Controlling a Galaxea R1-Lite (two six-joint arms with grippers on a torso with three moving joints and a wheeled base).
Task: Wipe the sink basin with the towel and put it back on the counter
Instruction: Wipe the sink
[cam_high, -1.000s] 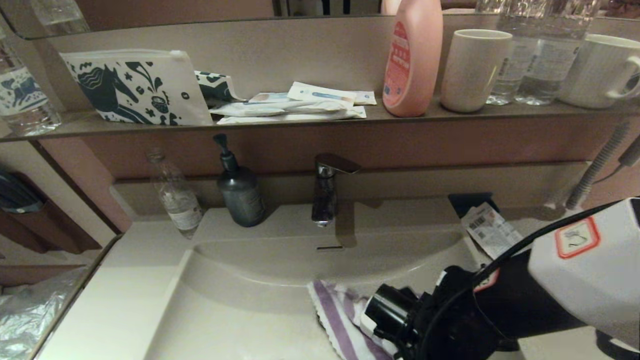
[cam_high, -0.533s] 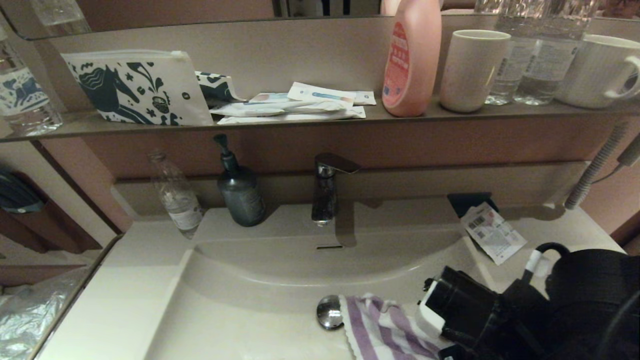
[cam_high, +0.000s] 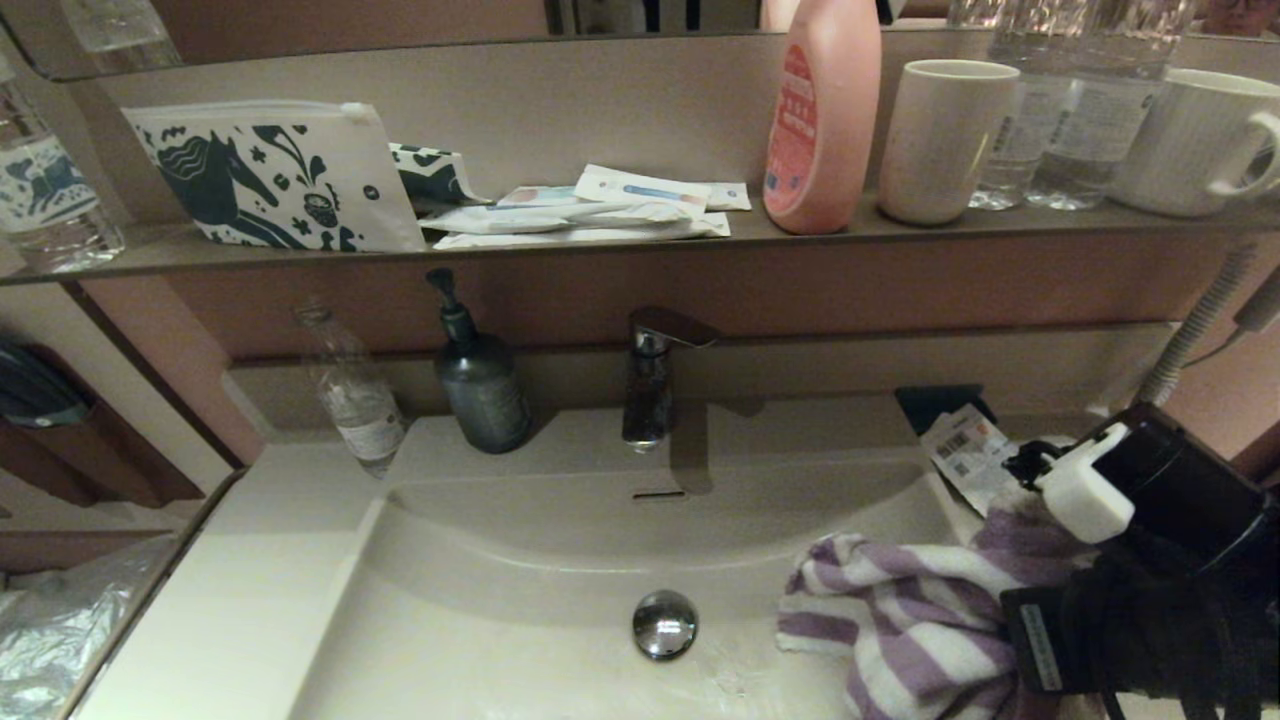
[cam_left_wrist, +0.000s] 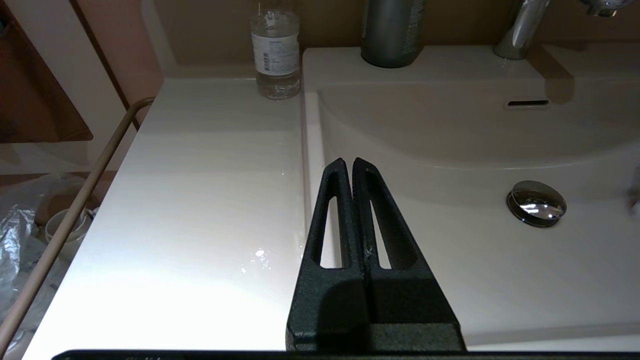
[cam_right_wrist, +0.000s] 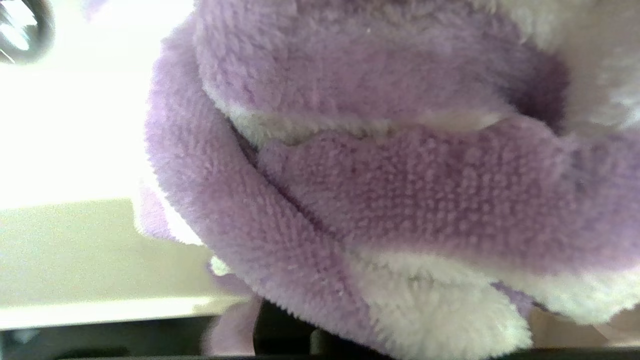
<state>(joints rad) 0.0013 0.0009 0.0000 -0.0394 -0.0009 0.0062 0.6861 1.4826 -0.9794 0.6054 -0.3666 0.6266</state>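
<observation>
The purple and white striped towel (cam_high: 900, 610) is bunched at the right side of the sink basin (cam_high: 520, 560), reaching up toward the right rim. My right gripper (cam_high: 1000, 600) is shut on the towel, its fingers buried in the cloth. In the right wrist view the towel (cam_right_wrist: 400, 175) fills nearly everything. The chrome drain plug (cam_high: 664, 624) lies uncovered in the basin's middle. My left gripper (cam_left_wrist: 352, 162) is shut and empty, held above the basin's left rim, between the counter (cam_left_wrist: 200, 200) and the basin (cam_left_wrist: 450, 140). It is out of the head view.
A faucet (cam_high: 650, 380), a dark soap dispenser (cam_high: 480, 385) and a clear bottle (cam_high: 355, 400) stand along the back. A paper packet (cam_high: 975, 455) lies on the right counter. The shelf above holds a horse-print pouch (cam_high: 270, 175), a pink bottle (cam_high: 825, 110) and cups (cam_high: 945, 135).
My right arm has swung from the basin's middle to its right side, dragging the towel off the drain plug. The towel went from spread flat to bunched and raised.
</observation>
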